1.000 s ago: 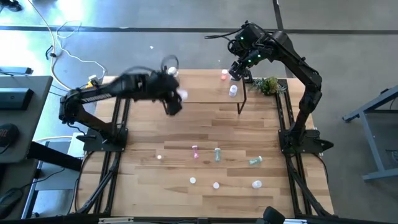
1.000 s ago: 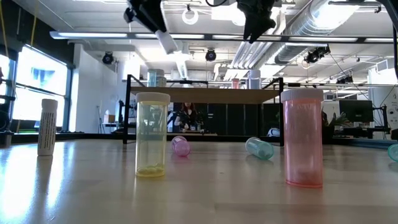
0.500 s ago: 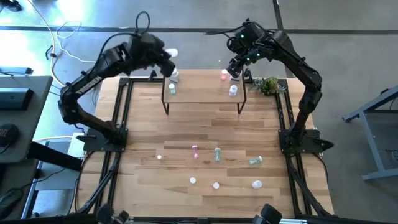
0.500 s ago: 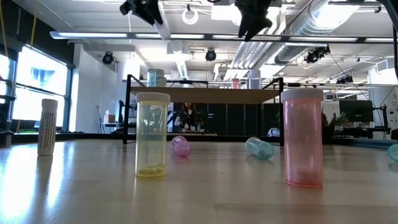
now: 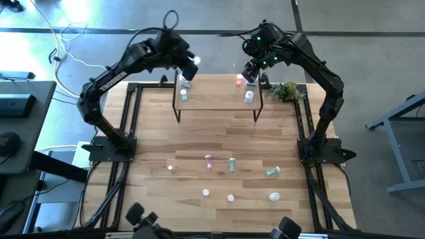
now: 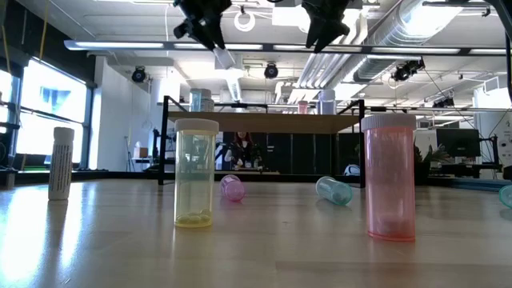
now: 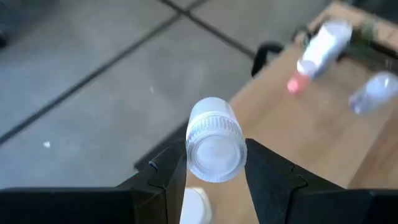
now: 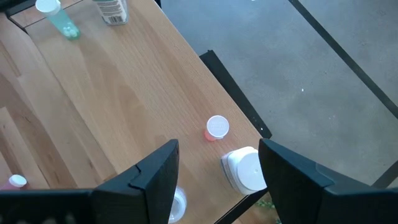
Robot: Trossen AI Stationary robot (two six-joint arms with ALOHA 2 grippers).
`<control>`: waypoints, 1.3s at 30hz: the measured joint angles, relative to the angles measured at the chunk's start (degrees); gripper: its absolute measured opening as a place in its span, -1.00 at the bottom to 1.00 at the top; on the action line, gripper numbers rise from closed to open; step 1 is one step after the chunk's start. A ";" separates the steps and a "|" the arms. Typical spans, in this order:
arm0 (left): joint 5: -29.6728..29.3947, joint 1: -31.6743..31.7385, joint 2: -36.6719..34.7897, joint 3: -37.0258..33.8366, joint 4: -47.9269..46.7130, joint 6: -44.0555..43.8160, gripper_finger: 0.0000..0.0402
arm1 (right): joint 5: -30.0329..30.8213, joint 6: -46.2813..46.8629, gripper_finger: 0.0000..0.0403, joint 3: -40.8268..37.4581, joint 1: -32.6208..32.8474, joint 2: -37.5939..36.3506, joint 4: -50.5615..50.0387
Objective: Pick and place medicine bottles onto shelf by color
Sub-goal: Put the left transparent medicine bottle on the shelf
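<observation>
- Over the far-left end of the shelf (image 5: 216,101), your left end effector (image 5: 188,68) is clamped around a white bottle (image 7: 213,139); the wrist view shows both fingers (image 7: 266,175) pressed to its sides, cap facing the camera.
- Bring that bottle down beside the other pale ones: a white bottle (image 5: 185,83) and a small teal bottle (image 5: 183,95) already stand at this end, so pick a bare patch of board and do not nudge either.
- Tip the bottle upright before you lower it. It looks angled in the grip, and a tilted base would likely roll once freed.
- Descend straight and slowly, and part the fingers only when the base is flat on the wood.
- Watch the far edge; the bottle hangs close to the board's rim, so bias toward the middle of the board.
- At the far-right end of the shelf, your right end effector (image 5: 250,73) hovers with jaws spread wide and nothing between them, above a pink bottle (image 5: 240,80) and a wider white jar (image 5: 249,97).
- Keep that arm still, well apart from the left one.
- Near you on the desk (image 5: 199,146), several bottles wait, among them a pink bottle lying down (image 5: 208,161) and a green bottle (image 5: 232,164).
</observation>
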 joint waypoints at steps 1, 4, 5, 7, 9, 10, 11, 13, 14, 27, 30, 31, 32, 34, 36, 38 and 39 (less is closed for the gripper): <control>0.13 -0.23 0.93 0.47 -1.03 -0.06 -0.36 | 0.02 0.01 0.06 0.00 0.01 0.00 -0.02; 0.27 -1.28 3.14 1.03 -2.41 0.04 -0.36 | 0.01 0.01 0.06 0.00 0.01 0.00 0.00; 0.51 -1.67 3.83 1.04 -2.80 0.03 -0.36 | 0.01 0.02 0.06 0.00 0.01 0.00 0.01; 1.75 -2.42 5.29 1.04 -3.89 0.06 -0.36 | 0.02 0.01 0.06 0.00 0.00 0.00 0.00; 2.45 -2.96 6.53 1.04 -5.27 0.06 -0.36 | 0.02 0.02 0.06 0.01 0.01 0.00 -0.02; 2.64 -3.28 7.16 1.04 -6.00 0.09 -0.36 | 0.02 0.02 0.06 0.00 0.00 0.00 -0.02; 2.64 -3.50 7.78 1.04 -6.89 0.07 -0.36 | -0.01 0.02 0.06 0.00 0.01 0.00 0.01; 2.64 -3.73 8.98 1.03 -8.74 0.07 -0.36 | 0.00 0.02 0.06 0.00 0.01 0.00 -0.02; 2.61 -3.85 9.42 1.02 -9.52 0.09 -0.36 | 0.01 0.02 0.06 0.00 -0.01 0.00 0.01; 1.52 -3.94 10.28 1.02 -15.59 0.48 -0.36 | 0.01 0.02 0.06 0.00 0.00 0.00 0.42; 3.65 -4.26 10.28 1.02 -15.48 0.52 -0.36 | 0.02 0.02 0.06 0.00 0.01 0.00 0.55; 4.26 -4.47 10.28 1.02 -15.50 0.51 -0.36 | -0.01 0.02 0.06 0.00 -0.01 0.00 0.61; 4.33 -4.73 10.28 1.02 -15.53 0.52 -0.36 | 0.02 0.02 0.06 0.00 -0.01 0.00 0.62; 4.06 -5.11 10.28 1.02 -15.53 0.52 -0.36 | 0.02 0.03 0.06 0.00 0.00 0.00 0.62; 3.95 -5.39 10.28 1.02 -15.53 0.55 -0.36 | 0.02 0.04 0.06 0.00 0.01 0.00 0.62; 3.89 -5.48 10.69 1.02 -15.48 0.54 -0.36 | 0.02 0.04 0.06 0.00 0.00 0.00 0.62; 3.92 -5.64 11.08 1.02 -15.48 0.52 -0.36 | 0.02 0.04 0.06 0.00 -0.01 0.00 0.62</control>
